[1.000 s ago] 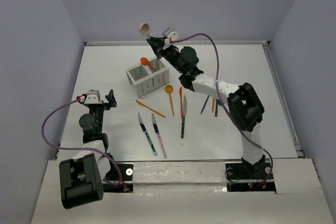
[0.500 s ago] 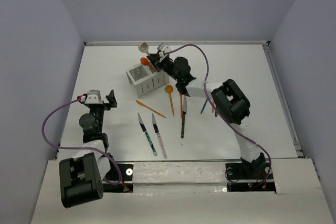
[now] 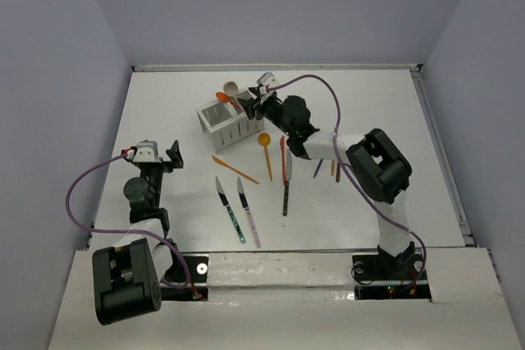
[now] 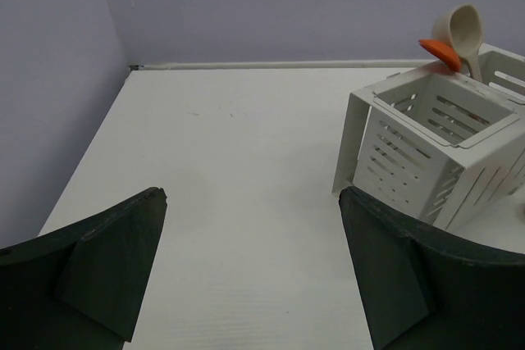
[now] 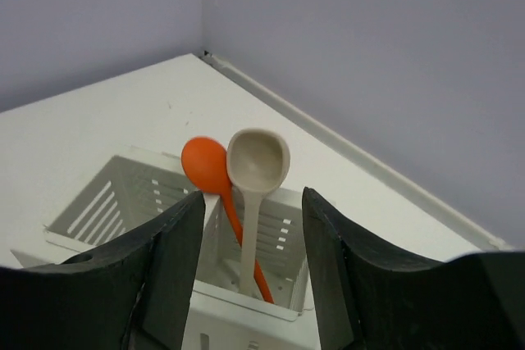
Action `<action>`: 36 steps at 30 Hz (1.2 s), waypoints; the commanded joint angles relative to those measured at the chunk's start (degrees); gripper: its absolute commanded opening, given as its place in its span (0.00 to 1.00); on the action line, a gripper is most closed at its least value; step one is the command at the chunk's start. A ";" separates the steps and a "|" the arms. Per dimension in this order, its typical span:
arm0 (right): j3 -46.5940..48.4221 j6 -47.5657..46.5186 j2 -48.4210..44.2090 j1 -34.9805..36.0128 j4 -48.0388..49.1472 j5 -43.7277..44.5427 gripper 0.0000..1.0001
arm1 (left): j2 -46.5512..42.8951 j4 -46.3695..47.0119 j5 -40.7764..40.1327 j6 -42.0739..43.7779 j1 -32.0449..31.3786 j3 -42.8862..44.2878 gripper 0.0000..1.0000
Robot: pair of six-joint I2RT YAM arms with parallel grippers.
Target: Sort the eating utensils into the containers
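Observation:
The white perforated caddy [image 3: 228, 125] stands at the table's back left of centre. A beige spoon [image 3: 232, 88] and an orange spoon [image 3: 223, 97] stand upright in one compartment. My right gripper [image 3: 250, 106] hovers over that compartment, open. In the right wrist view the beige spoon [image 5: 257, 171] stands free between the spread fingers, beside the orange spoon [image 5: 205, 165]. Loose on the table lie an orange spoon [image 3: 265, 149], orange knives [image 3: 235, 169], a dark-handled knife [image 3: 286, 182] and two knives [image 3: 230, 209] further forward. My left gripper [image 3: 168, 156] is open and holds nothing.
The left wrist view shows the caddy [image 4: 435, 145] ahead to the right, its near compartment holding nothing. A blue utensil [image 3: 319, 168] and a brown one [image 3: 334, 168] lie partly under the right arm. Walls close the table's back and sides.
The right gripper came down with the beige spoon, set it into the caddy compartment beside the orange spoon, and opened, letting it go. The left arm has not moved.

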 commanded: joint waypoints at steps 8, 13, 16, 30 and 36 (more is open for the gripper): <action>0.27 13.73 -24.63 -4.12 -54.19 29.04 0.62 | -1.68 19.69 1.24 1.69 0.28 -7.05 0.99; -11.24 20.69 -30.00 -15.89 -69.76 17.55 0.60 | -1.85 19.42 1.59 1.87 0.28 -7.14 0.99; -13.54 20.16 -30.18 -21.18 -76.18 15.51 0.61 | -1.85 19.34 1.50 1.87 0.28 -7.05 0.99; -12.31 17.96 -24.12 -23.56 -92.79 19.20 0.64 | -1.68 19.07 1.68 2.04 0.28 -7.14 0.99; -12.31 18.14 -23.68 -23.56 -94.30 20.17 0.60 | -1.77 18.98 1.77 2.13 0.28 -7.14 0.99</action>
